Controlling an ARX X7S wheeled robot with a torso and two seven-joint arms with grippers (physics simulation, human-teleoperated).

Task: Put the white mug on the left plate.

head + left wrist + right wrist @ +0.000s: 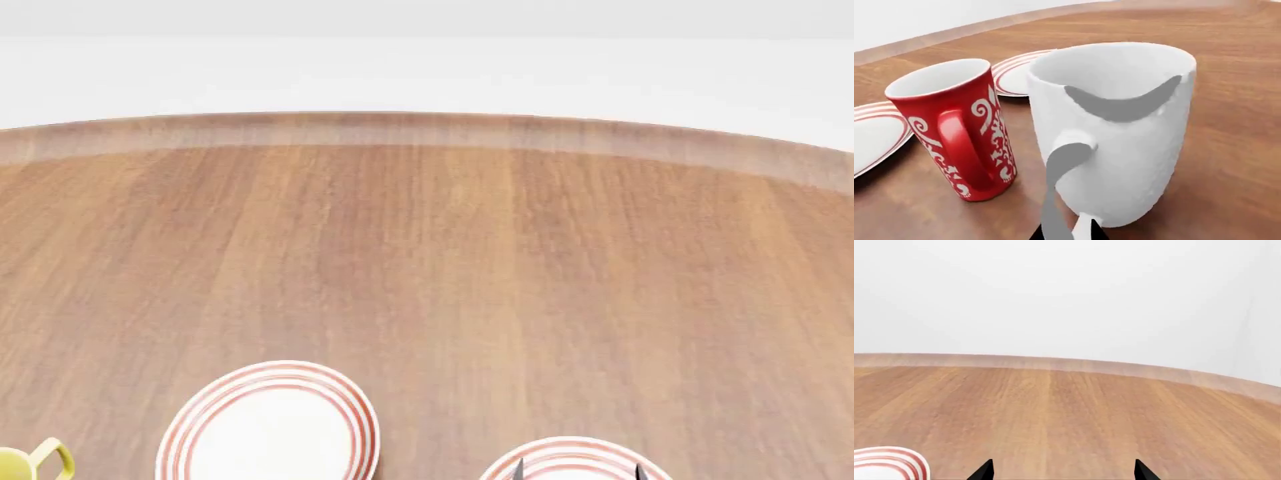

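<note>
The white mug [1121,135] fills the left wrist view, upright on the wooden table, its loop handle [1067,155] turned towards the camera. My left gripper [1071,235] shows only as two dark tips close together, one on each side of the handle's lower end, shut on it. Two red-ringed plates show here, one at the frame's edge [874,135] and one behind the mugs [1014,70]; I cannot tell which is the left one. In the head view the left plate [267,425] lies empty, and the white mug is out of view. My right gripper [1062,474] is open and empty over the table.
A red mug with white swirls [954,125] stands close beside the white mug. The second plate [574,462] lies right of the left plate, and the left plate's rim shows in the right wrist view [887,462]. A yellow mug handle [40,460] shows at the head view's edge.
</note>
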